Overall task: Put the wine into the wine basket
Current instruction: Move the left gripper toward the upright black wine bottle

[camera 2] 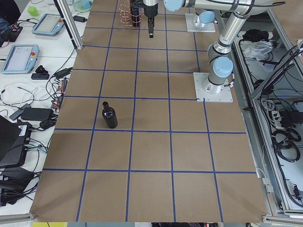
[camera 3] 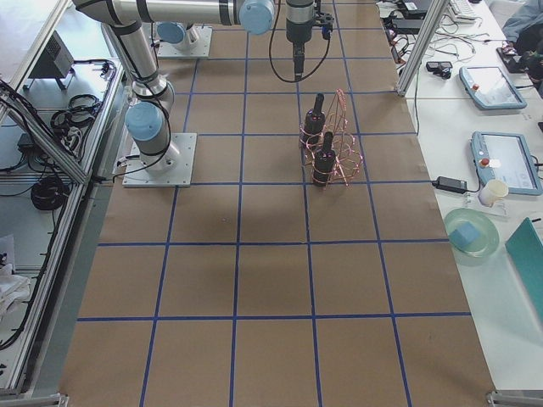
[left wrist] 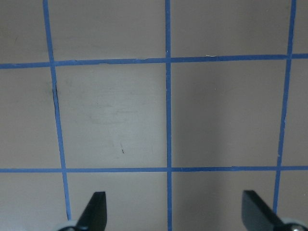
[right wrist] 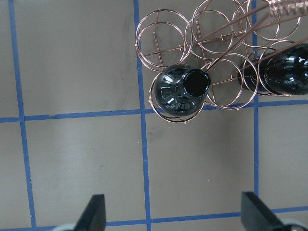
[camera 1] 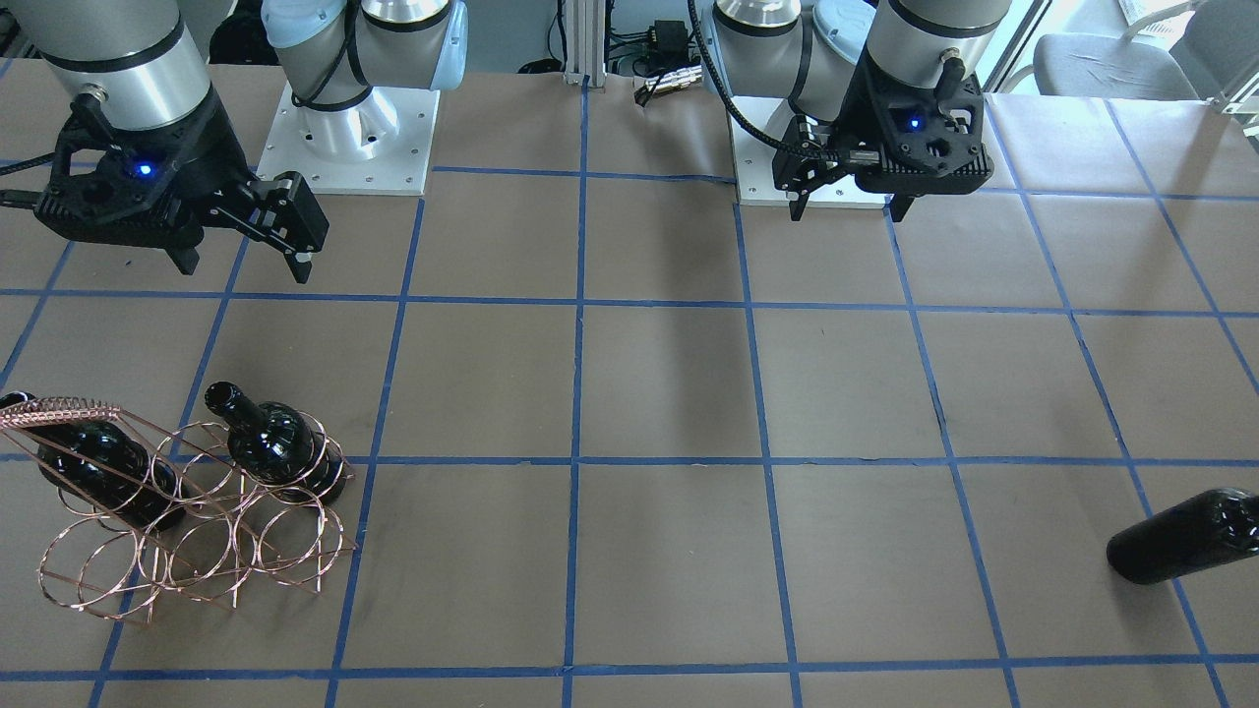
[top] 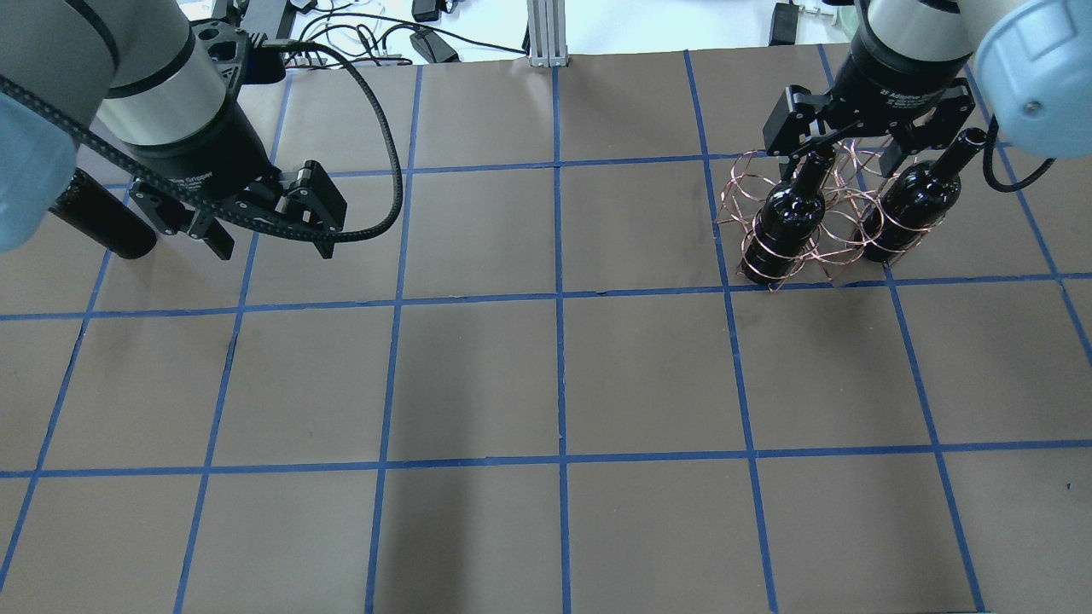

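Observation:
The rose-gold wire wine basket (camera 1: pixel 197 536) (top: pixel 840 223) stands on the right side of the table and holds two black wine bottles (camera 1: pixel 277 447) (camera 1: pixel 98 470), necks tilted up. A further wine bottle (camera 1: pixel 1180 536) (camera 2: pixel 111 117) sits apart on the table's left side, partly hidden behind my left arm in the overhead view. My right gripper (top: pixel 853 158) (right wrist: pixel 175 216) hangs open high over bare table, on my side of the basket, and holds nothing. My left gripper (top: pixel 273 247) (left wrist: pixel 175 216) is open over bare table, well away from the lone bottle and not touching it.
Brown paper with a blue tape grid (top: pixel 559 375) covers the table. The two arm bases (camera 1: pixel 359 128) sit on the robot's side. Cables (top: pixel 367 34) lie past the far edge, and side benches hold tablets (camera 3: pixel 509 161) and a bowl (camera 3: pixel 471 233).

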Robot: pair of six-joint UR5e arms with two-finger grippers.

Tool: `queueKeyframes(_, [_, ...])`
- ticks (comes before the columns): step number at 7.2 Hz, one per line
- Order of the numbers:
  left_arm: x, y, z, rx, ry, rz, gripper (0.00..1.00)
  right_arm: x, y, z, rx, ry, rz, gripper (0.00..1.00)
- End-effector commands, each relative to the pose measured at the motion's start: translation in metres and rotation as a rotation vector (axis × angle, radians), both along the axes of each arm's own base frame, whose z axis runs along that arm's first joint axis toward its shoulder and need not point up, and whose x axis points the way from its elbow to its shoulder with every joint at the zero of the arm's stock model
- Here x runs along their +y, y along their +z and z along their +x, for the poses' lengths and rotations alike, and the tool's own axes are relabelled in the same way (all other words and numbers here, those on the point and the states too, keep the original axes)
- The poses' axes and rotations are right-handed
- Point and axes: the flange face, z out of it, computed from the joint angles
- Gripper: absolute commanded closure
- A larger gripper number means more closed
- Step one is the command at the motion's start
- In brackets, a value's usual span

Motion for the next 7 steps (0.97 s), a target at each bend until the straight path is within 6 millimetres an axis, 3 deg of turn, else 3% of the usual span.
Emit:
queueKeyframes(1, [0.001, 0.000, 0.001, -0.005, -0.003, -0.001, 0.00, 0.005, 0.006, 0.001, 0.002, -0.002, -0.008, 0.01])
queueKeyframes(7, [0.003, -0.010, 0.004, -0.009, 0.005, 0.017, 0.00, 0.014, 0.016, 0.003, -0.012, -0.005, -0.020, 0.01])
